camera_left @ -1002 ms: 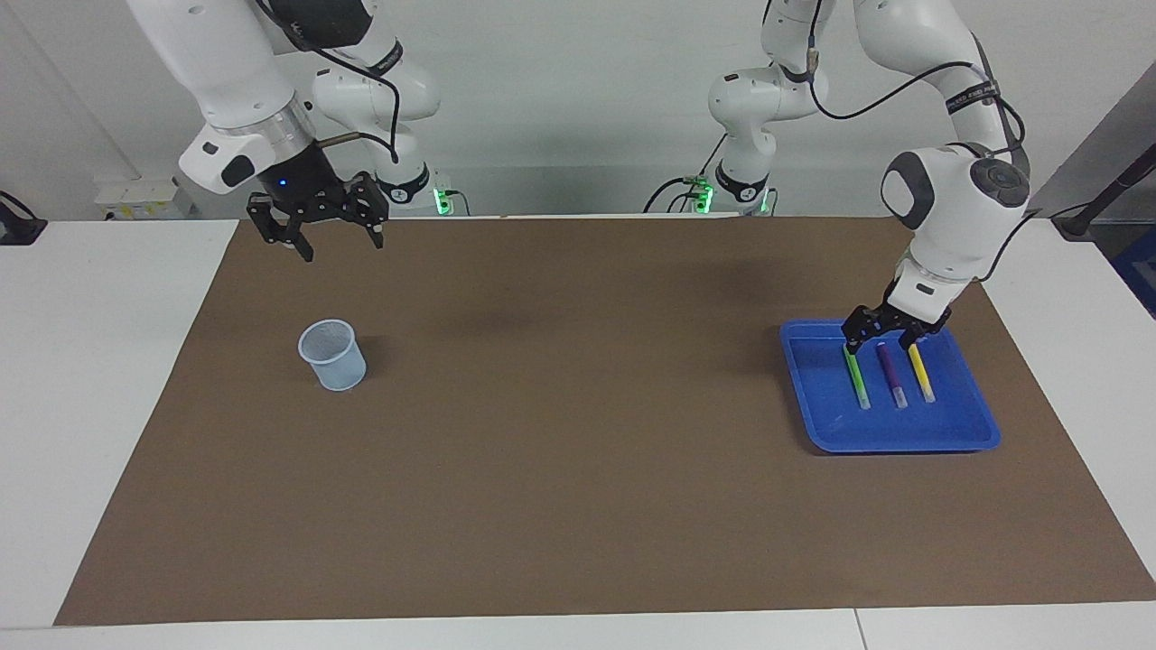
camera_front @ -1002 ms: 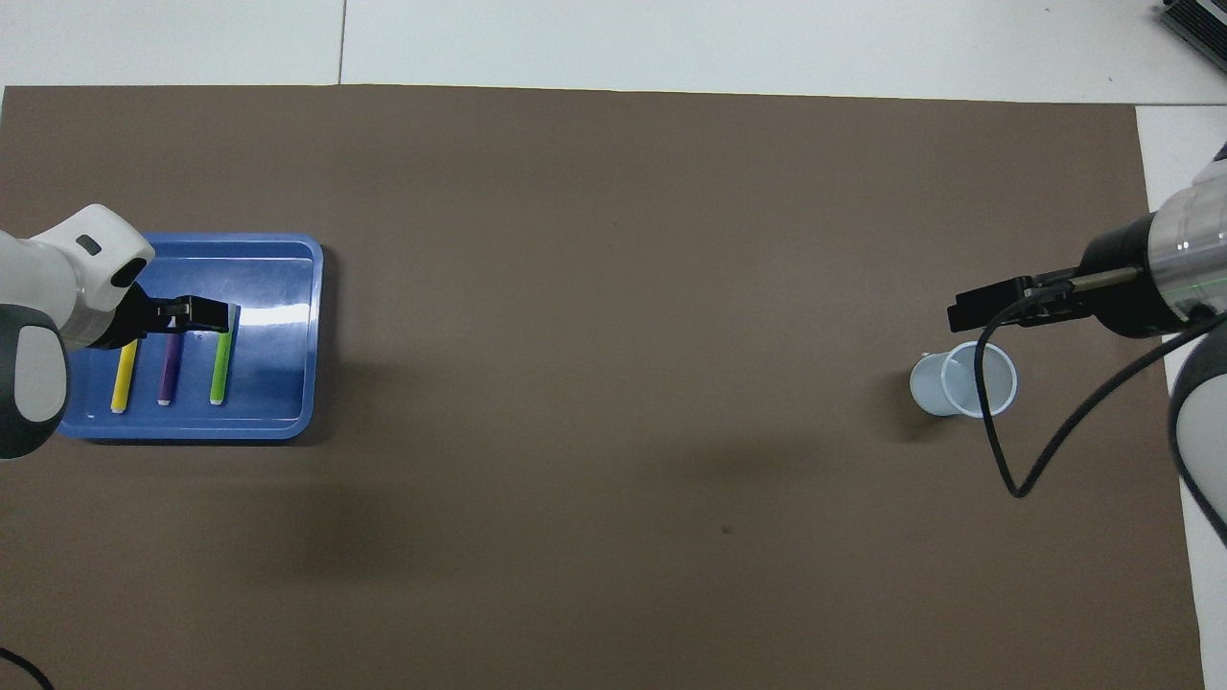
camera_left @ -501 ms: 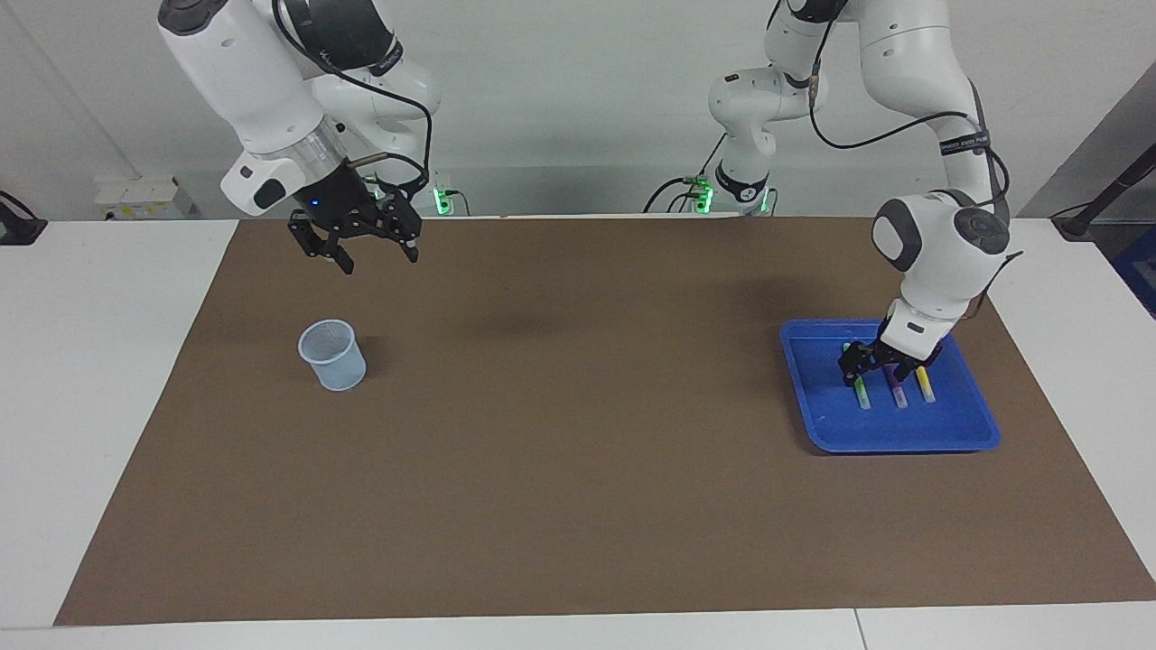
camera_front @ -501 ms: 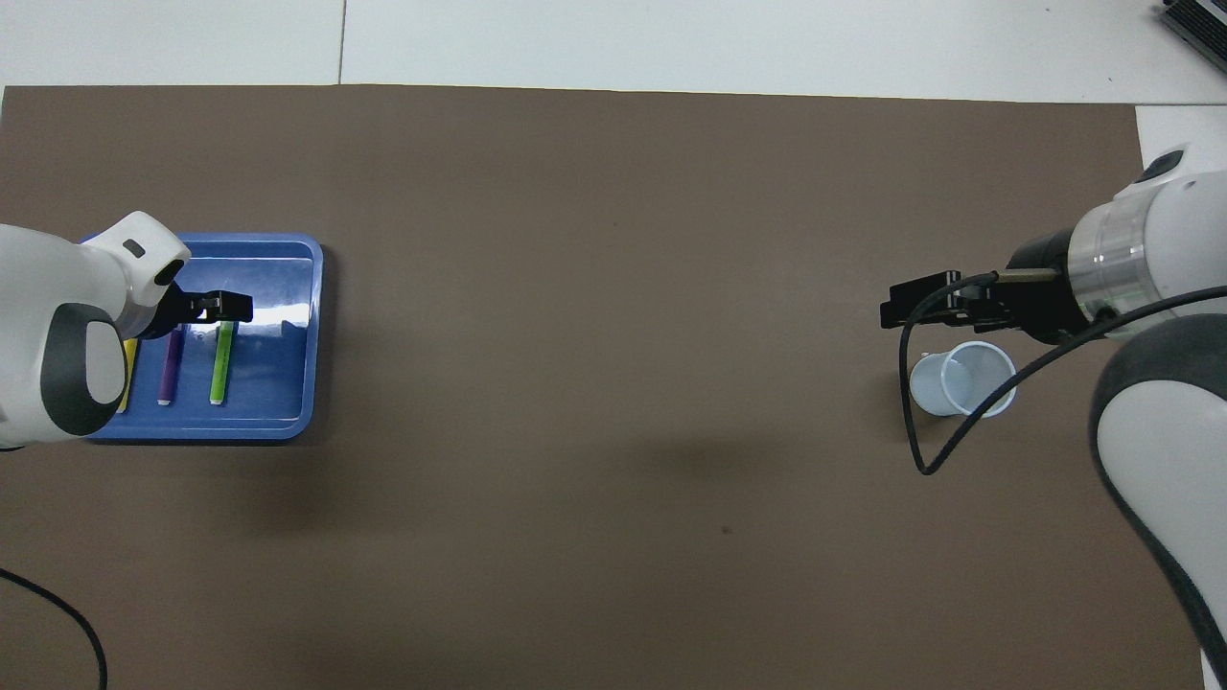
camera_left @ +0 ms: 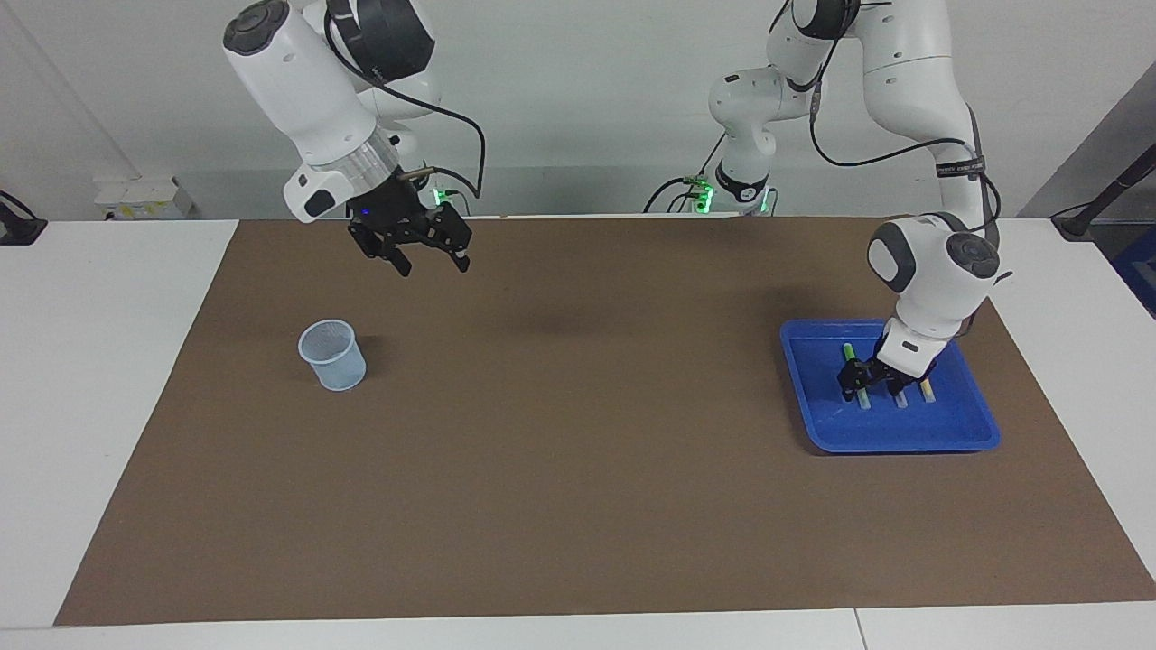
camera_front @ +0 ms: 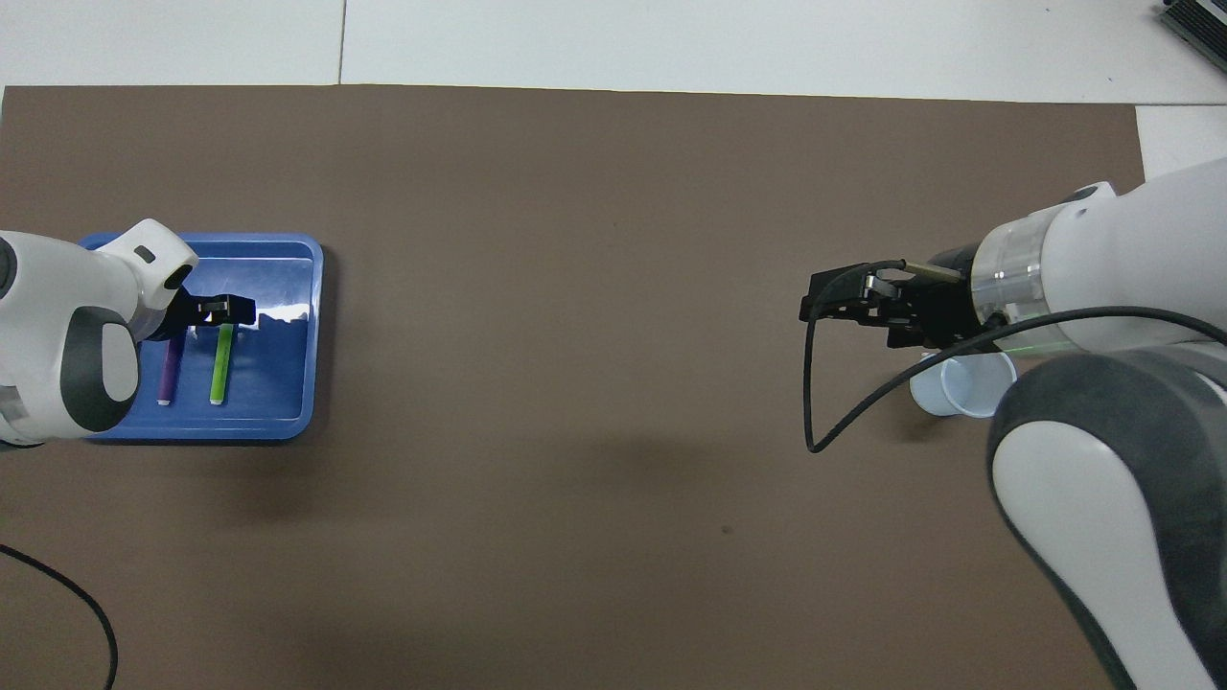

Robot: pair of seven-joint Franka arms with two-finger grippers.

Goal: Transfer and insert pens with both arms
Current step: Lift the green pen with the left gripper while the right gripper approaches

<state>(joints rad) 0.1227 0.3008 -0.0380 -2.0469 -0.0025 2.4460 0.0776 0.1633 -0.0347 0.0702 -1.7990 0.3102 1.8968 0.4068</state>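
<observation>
Three pens lie side by side in a blue tray (camera_left: 980, 433) at the left arm's end of the table. The green pen (camera_left: 849, 354) and the purple pen (camera_left: 900, 401) also show in the overhead view, green (camera_front: 221, 369) and purple (camera_front: 168, 374). Of the yellow pen (camera_left: 927, 394) only the whitish end shows, and the arm hides it from above. My left gripper (camera_left: 865, 388) is open and low in the tray, astride the green pen near one end; it also shows from above (camera_front: 226, 309). My right gripper (camera_left: 432, 263) is open and empty, up over the mat.
A pale blue plastic cup (camera_left: 332, 355) stands upright on the brown mat (camera_left: 578, 506) at the right arm's end; the right arm partly covers it in the overhead view (camera_front: 959, 391). White tabletop surrounds the mat.
My left gripper has come down into the tray onto the green pen. My right gripper has swung from beside the cup toward the middle of the table, still raised.
</observation>
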